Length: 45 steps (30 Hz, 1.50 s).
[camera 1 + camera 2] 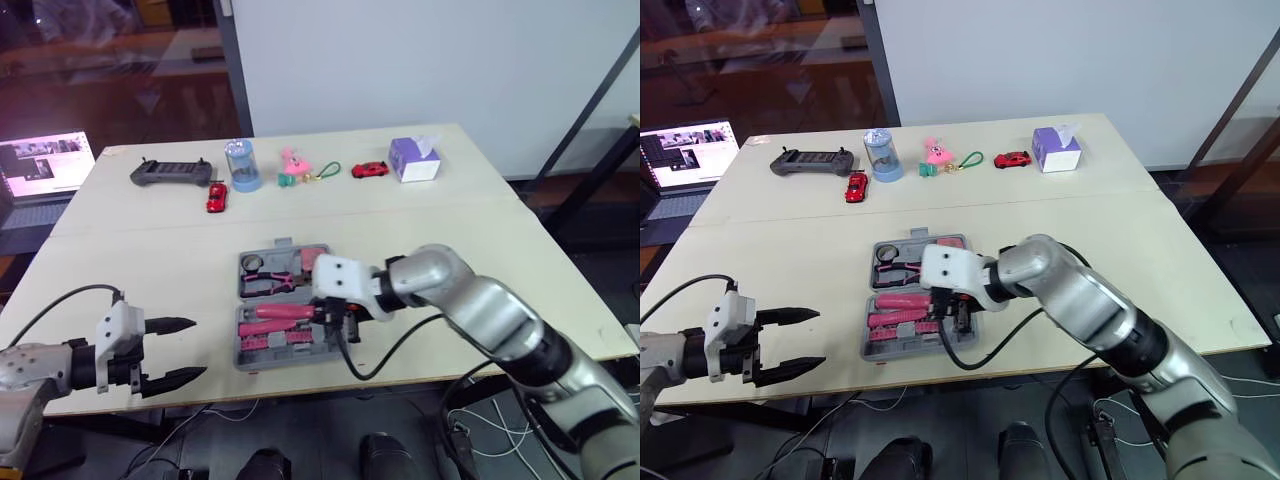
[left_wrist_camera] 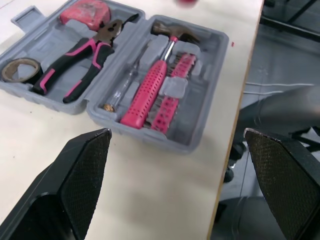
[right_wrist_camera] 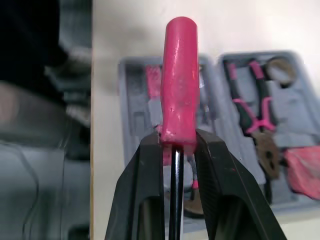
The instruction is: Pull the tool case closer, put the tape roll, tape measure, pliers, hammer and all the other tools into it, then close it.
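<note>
The right tool is pressed onto a pink-handled screwdriver, pinching it where the handle meets the black shaft, so the handle juts past the fingertips; that grip probably leaves the length free to be lowered flat into a slot. Directly beyond and beneath this tool lies the open tool case, both grey halves facing up. It already holds the hammer, pliers, tape roll and tape measure, so this screwdriver looks like one of the last pieces before closing. The left tool hovers with its fingers spread wide and holding nothing, the case just ahead of its tips, likely waiting to steady the case or fold its lid. The pale table is smooth. Far beyond both tools it carries a game controller, a tissue box and small red toy cars. A lit laptop sits off to the left tool's side, and a white wall stands behind the table.
</note>
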Each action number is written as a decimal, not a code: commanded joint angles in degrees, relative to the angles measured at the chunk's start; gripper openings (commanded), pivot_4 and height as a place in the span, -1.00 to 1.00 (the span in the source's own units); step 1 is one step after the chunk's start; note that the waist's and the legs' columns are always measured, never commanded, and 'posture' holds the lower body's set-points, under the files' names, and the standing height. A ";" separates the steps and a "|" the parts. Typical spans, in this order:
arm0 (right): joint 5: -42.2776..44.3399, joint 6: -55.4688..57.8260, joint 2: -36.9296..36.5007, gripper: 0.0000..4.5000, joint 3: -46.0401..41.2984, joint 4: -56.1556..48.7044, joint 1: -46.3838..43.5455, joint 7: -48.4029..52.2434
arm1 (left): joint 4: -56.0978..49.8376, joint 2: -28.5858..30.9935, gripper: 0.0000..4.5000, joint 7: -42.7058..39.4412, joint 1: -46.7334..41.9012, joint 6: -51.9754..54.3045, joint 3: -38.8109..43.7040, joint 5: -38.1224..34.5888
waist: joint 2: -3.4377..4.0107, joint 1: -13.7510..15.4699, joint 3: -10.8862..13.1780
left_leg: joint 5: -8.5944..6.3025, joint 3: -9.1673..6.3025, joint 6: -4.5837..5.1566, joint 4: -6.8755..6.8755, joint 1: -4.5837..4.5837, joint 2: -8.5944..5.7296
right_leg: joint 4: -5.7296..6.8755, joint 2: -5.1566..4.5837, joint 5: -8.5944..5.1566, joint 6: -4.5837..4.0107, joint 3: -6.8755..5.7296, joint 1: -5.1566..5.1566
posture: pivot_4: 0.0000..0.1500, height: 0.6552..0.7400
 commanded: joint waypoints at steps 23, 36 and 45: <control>-8.40 -2.51 13.89 -0.84 17.84 15.40 -8.86 0.12 | 3.71 -4.60 1.00 -2.12 3.17 -14.19 2.52 -0.18 | -0.03 -0.15 -0.02 | 0.05 -0.05 -0.09 0.03 -0.15 -0.04 | 0.12 -0.04 0.01 0.00 -0.01 -0.23 | 1.00 1.00; -12.36 -6.74 15.79 -0.84 20.33 20.96 -7.75 1.46 | 2.54 -5.10 1.00 -0.40 3.65 -13.90 2.62 -0.16 | -0.03 -0.14 -0.02 | 0.05 -0.05 -0.10 0.03 -0.15 -0.05 | 0.13 -0.04 0.01 0.00 -0.01 -0.25 | 1.00 1.00; -14.79 -9.97 17.98 -0.84 20.59 25.66 -5.20 1.08 | 2.07 -4.92 1.00 0.53 4.45 -13.69 2.85 -0.19 | -0.03 -0.33 -0.03 | 0.05 -0.05 -0.10 -0.01 -0.12 -0.04 | 0.14 -0.03 0.01 0.00 -0.01 -0.26 | 1.00 1.00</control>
